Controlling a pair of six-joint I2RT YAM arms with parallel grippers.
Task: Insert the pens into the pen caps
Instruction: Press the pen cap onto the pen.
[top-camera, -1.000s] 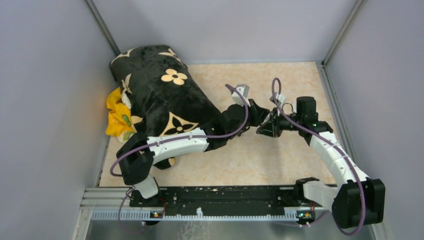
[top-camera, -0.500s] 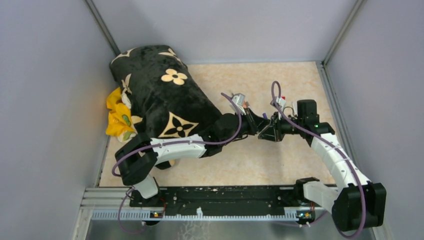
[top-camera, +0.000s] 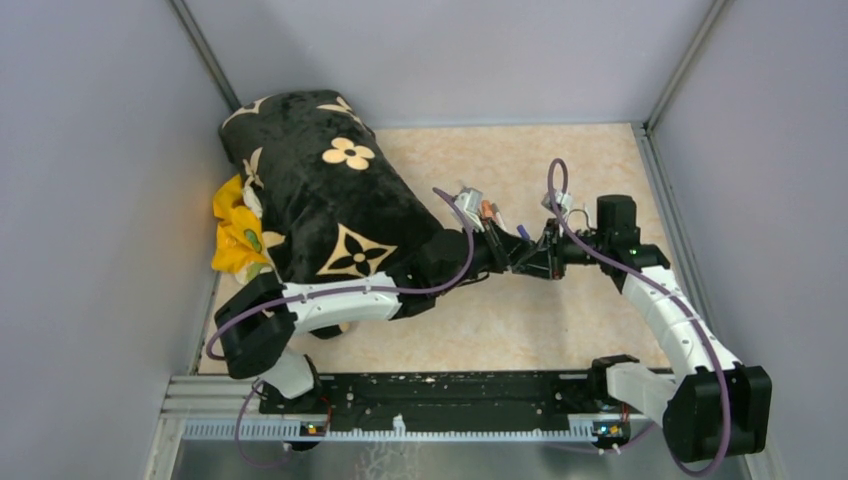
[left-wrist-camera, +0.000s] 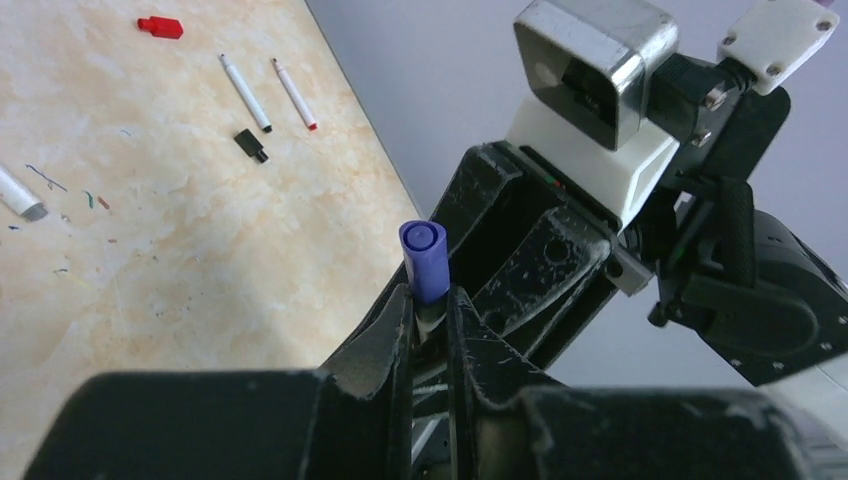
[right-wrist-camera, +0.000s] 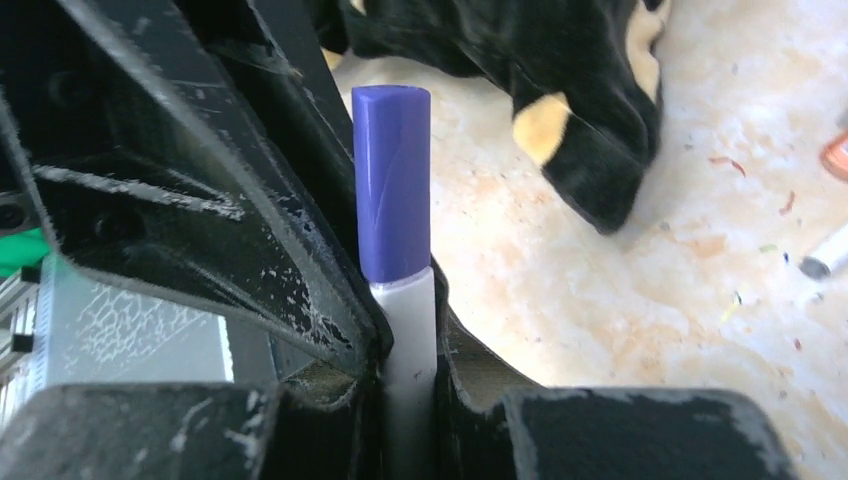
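where its purple cap ends, the pen shows white

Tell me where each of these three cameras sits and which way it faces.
Top external: fixed above and behind the arm bases, looking down on the table; both arms show, left gripper and right gripper close together mid-table.
Left wrist: on the left arm, looking past its gripper at the purple-capped pen, right arm beyond.
Right wrist: on the right arm, looking past its gripper toward the black floral cloth.
Shared: both wrist views show that pen from opposite sides.
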